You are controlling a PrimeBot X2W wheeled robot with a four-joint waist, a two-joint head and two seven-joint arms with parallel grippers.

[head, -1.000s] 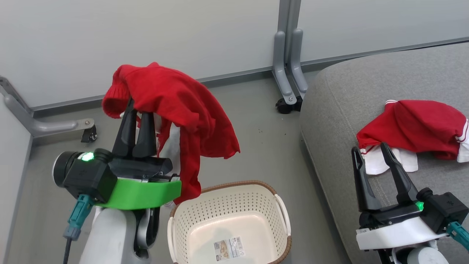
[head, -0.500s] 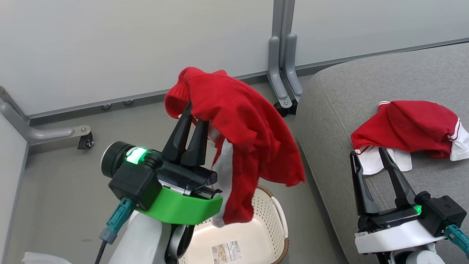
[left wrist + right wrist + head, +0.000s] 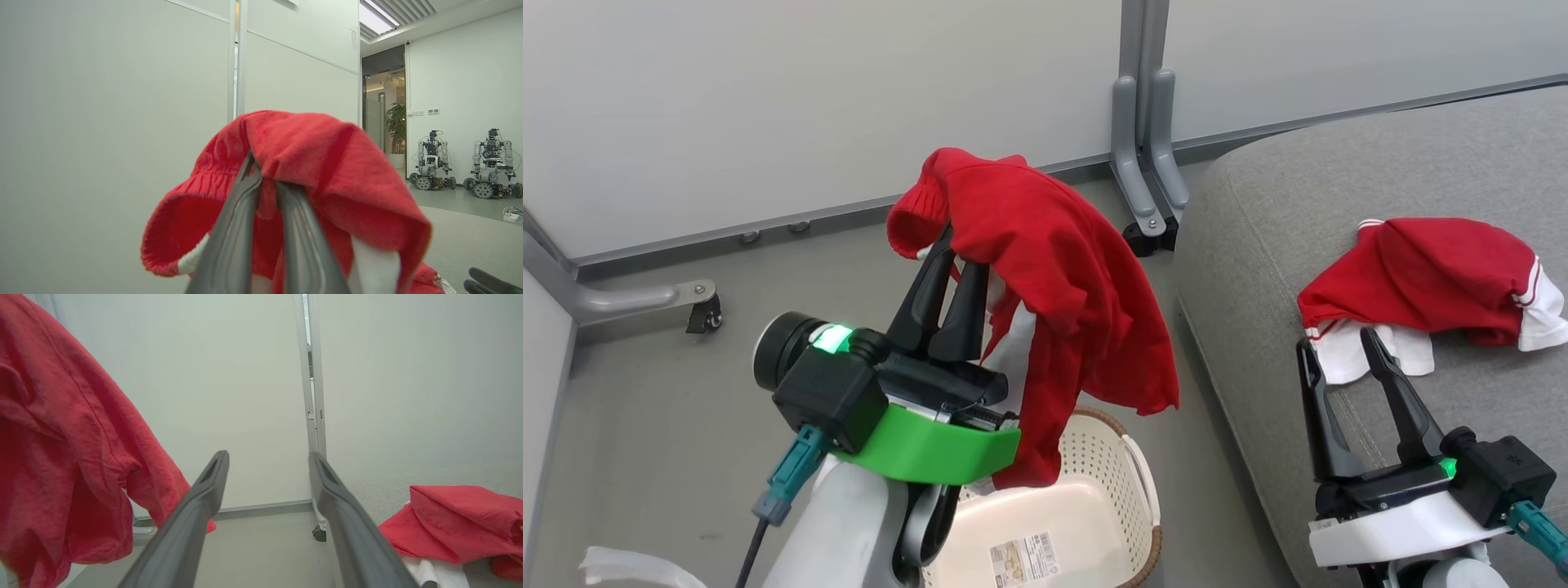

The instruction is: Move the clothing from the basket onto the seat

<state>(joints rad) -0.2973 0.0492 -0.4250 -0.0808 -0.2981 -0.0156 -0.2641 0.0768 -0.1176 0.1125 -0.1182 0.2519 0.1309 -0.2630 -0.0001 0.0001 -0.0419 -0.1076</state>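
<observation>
Leaving the basket [image 3: 1137, 469] bare below, the left gripper [image 3: 960, 261], fingers pinching a red garment [image 3: 1062, 286], now hangs further right than a second ago, near the seat's [image 3: 1339, 180] left edge, while the right gripper [image 3: 1335, 343] waits, fingers spread, by the other garment [image 3: 1421, 273] on the seat, so probably one drop remains.

Right claw [image 3: 268, 454] gapes between hanging garment [image 3: 61, 437] and second garment [image 3: 457, 514] on seat [image 3: 367, 492].

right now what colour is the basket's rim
Brown, woven-look rim on the cream basket; head view shows it best.
</observation>
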